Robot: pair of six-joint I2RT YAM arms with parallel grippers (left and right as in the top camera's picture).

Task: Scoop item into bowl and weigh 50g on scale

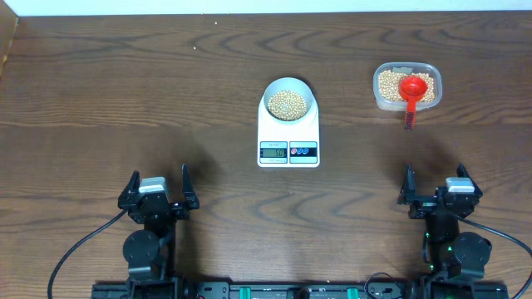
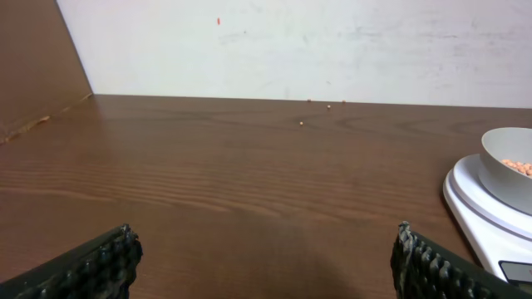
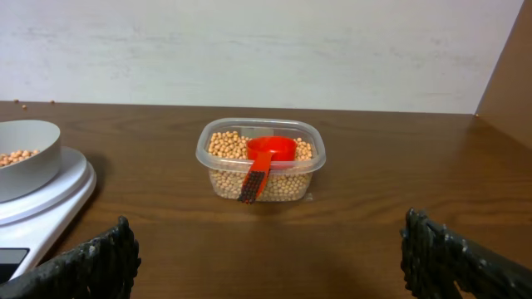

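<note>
The pale bowl (image 1: pixel 288 100) holds tan beans (image 1: pixel 288 103) and sits on the white scale (image 1: pixel 288 139) at the table's middle; the display is too small to read. The bowl also shows in the left wrist view (image 2: pixel 509 166) and the right wrist view (image 3: pixel 25 158). A clear tub (image 1: pixel 406 86) of beans at the back right has the red scoop (image 1: pixel 411 90) resting in it, handle over the near rim; both show in the right wrist view, the tub (image 3: pixel 260 166) and the scoop (image 3: pixel 268 155). My left gripper (image 1: pixel 158 193) and right gripper (image 1: pixel 438 191) are open and empty, near the front edge.
Several loose beans (image 2: pixel 324 106) lie on the table at the back near the white wall. A brown side panel (image 2: pixel 37 66) stands at the far left, another (image 3: pixel 509 75) at the far right.
</note>
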